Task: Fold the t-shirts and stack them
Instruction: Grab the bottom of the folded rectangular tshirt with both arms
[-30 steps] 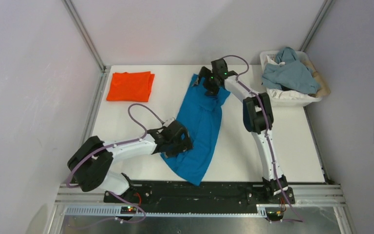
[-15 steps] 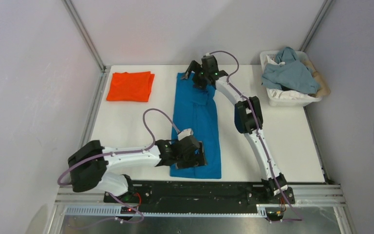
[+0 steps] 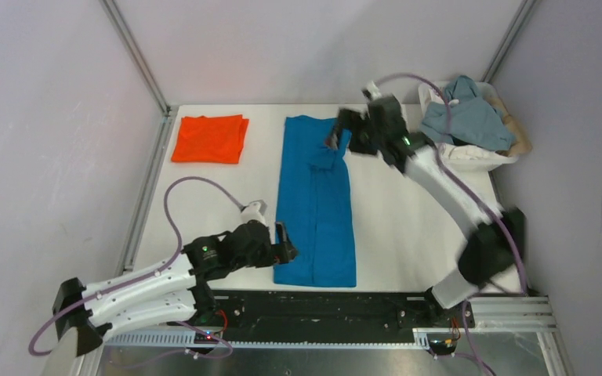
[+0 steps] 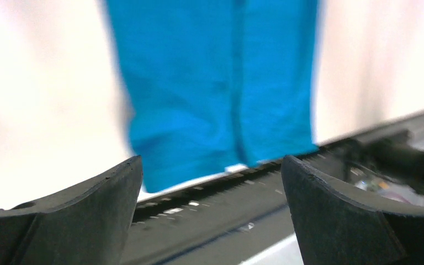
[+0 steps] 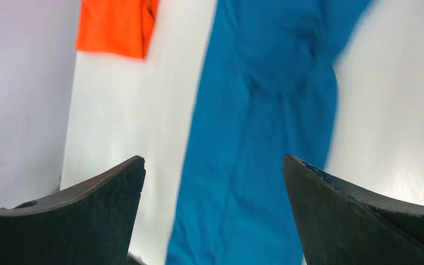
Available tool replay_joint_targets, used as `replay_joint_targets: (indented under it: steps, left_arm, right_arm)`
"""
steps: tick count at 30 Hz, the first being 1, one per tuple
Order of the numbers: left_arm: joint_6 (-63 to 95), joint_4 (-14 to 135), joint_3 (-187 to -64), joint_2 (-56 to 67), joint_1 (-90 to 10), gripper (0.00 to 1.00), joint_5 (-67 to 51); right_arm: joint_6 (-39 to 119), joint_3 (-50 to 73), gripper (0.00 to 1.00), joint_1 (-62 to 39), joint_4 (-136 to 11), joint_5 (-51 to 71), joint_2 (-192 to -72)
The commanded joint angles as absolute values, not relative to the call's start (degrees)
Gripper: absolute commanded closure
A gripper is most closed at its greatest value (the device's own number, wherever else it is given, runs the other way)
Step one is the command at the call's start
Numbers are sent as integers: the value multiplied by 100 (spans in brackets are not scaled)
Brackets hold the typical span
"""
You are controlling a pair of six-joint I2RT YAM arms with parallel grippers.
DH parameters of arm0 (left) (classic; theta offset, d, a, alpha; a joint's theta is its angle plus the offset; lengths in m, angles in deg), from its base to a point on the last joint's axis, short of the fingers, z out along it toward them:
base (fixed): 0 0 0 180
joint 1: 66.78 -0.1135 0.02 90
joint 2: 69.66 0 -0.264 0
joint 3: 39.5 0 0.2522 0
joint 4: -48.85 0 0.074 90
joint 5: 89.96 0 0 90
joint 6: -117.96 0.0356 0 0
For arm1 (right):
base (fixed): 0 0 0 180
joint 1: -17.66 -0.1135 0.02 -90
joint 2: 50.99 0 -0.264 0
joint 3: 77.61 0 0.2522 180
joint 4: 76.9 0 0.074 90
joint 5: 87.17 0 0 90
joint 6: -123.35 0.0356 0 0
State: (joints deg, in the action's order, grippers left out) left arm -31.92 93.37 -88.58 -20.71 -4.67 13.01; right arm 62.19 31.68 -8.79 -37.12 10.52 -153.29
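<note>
Landmark: we place everything against the long bright blue cloth t-shirt [image 3: 315, 204], folded into a narrow strip on the white table [image 3: 407, 211].
Blue t-shirt, position: it lies straight, running from the far side of the table to the near edge. A small folded flap sits at its far right corner.
Blue t-shirt, change: a second ago we saw it lying slantwise under both grippers. Half a second ago it was already squared up, and it has kept that line.
Left gripper [image 3: 286, 243]: its jaws are spread wide with nothing between them. It sits at the left edge of the shirt's near end. We cannot tell whether it touches the cloth.
Left arm, change: it has pulled back and to the left, off the shirt's near end where it was pressing before.
Right gripper [image 3: 341, 129]: spread wide and empty, raised beside the shirt's far right corner.
Right arm, change: it has lifted up from the far end of the shirt.
Folded bright orange cloth t-shirt [image 3: 210, 139]: a neat square well to the left of the blue shirt's far end, unmoved.
White plastic laundry basket [image 3: 470, 160]: well to the right of the shirt's far end, with grey-blue cloth [image 3: 466, 117] heaped in it, unchanged.
</note>
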Motion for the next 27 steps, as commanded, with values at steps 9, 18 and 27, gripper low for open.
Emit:
replay_joint_targets:
  steps: [9,18,27]
  left_arm:
    - [-2886,9508,-7532,-2568,-1192,22,791]
    - [-2983,8738,-7146,-2357,-1188,42,298]
    - [-2982,8414,-7181,-1781,-1193,53,414]
  right_arm:
    - [7728,-2670,1,-2460,-3541,39,-11025]
    - [8993,-3949,11,-3575,-3627,420,-10072]
    - [9315,-4465,28,-3803,-4642,668,-10407]
